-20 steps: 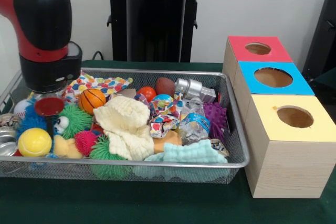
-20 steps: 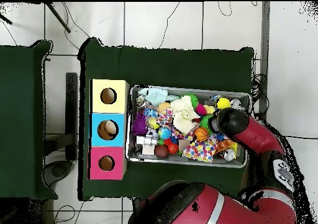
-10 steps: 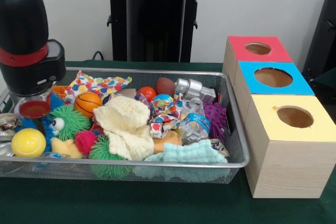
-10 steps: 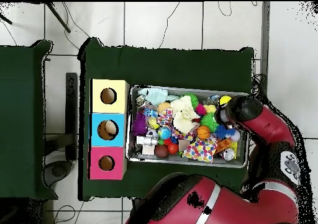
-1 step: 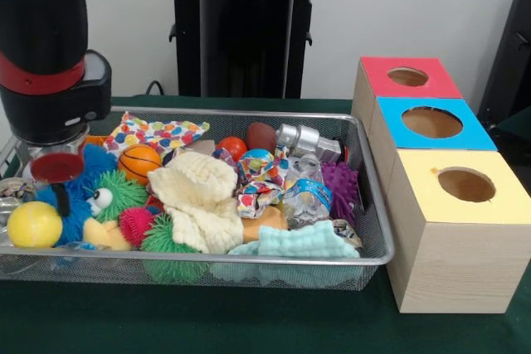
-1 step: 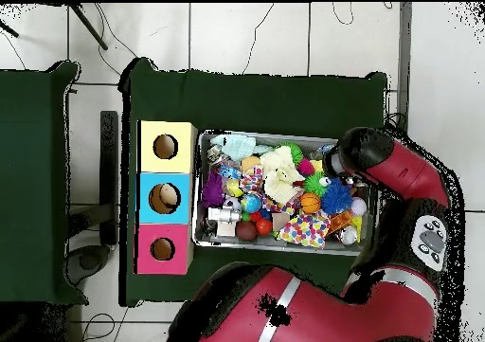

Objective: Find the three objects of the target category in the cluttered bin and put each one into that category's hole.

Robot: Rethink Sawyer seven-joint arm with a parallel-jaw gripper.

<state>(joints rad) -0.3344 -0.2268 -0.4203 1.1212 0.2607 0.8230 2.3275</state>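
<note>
Front view shows the arm's black and red wrist hanging over the left end of the wire bin [image 5: 365,205], with the gripper [image 5: 56,173] low among the toys; a red disc sits under the wrist and a dark stem drops behind it, but whether the pincer is spread or closed, or has hold of anything, cannot be told from either view. Directly beneath it lie a blue fuzzy toy with a googly eye [image 5: 83,196], a yellow ball [image 5: 33,224] at the bin's left edge, and a green spiky ball [image 5: 124,188] just beside. A small basketball [image 5: 138,162], a cream knitted cloth [image 5: 199,201], a crumpled plastic bottle [image 5: 307,196] and a purple spiky ball [image 5: 342,188] fill the rest of the bin. Three boxes stand to the right of the bin in a row: the red box [image 5: 404,80], the blue box [image 5: 431,126] and the yellow box [image 5: 465,188], each with a round hole on top. The overhead view suggests something already rests in the blue box's hole. In my judgement the step in hand is the search and pick at the bin's left end. The target category is not evident; the next move calls for a secure hold on one item, a clean lift clear of neighbouring clutter, then travel across the bin to the matching hole.
</note>
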